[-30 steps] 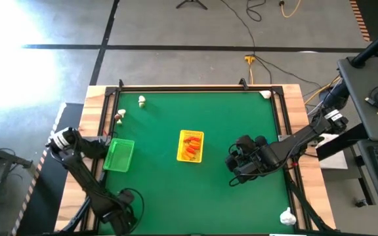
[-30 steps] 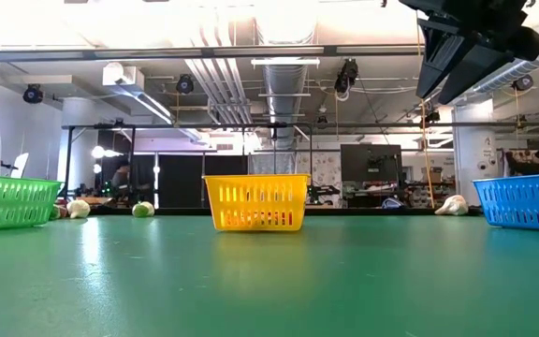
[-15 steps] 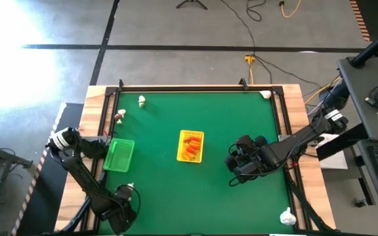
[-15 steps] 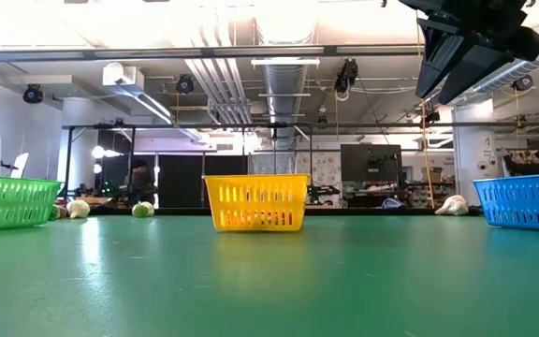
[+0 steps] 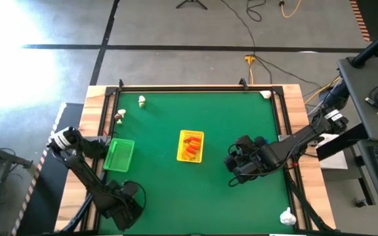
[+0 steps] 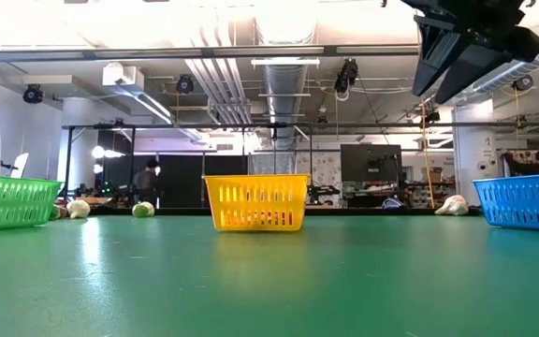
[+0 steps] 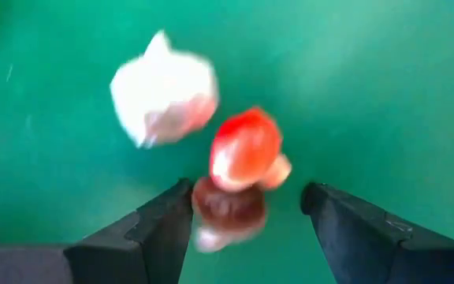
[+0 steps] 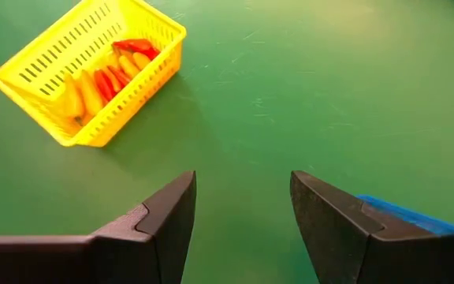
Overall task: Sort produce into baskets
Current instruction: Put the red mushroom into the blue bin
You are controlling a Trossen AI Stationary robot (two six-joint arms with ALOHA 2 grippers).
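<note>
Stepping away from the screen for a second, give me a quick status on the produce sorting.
Left gripper open, low over red-and-white piece beside white piece. Right gripper open, empty, hanging above table near yellow basket. Nothing in the way.

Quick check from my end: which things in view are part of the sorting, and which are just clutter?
Part of the job:
green basket
yellow basket, holding orange and red pieces
blue basket
red piece and white piece by the left gripper
loose pieces along the table's edges

Just there:
floor cables
desk beside the table

A green-topped table [image 5: 235,118] carries green [image 5: 118,155], yellow [image 5: 190,145] and blue baskets [image 6: 527,200].
</note>
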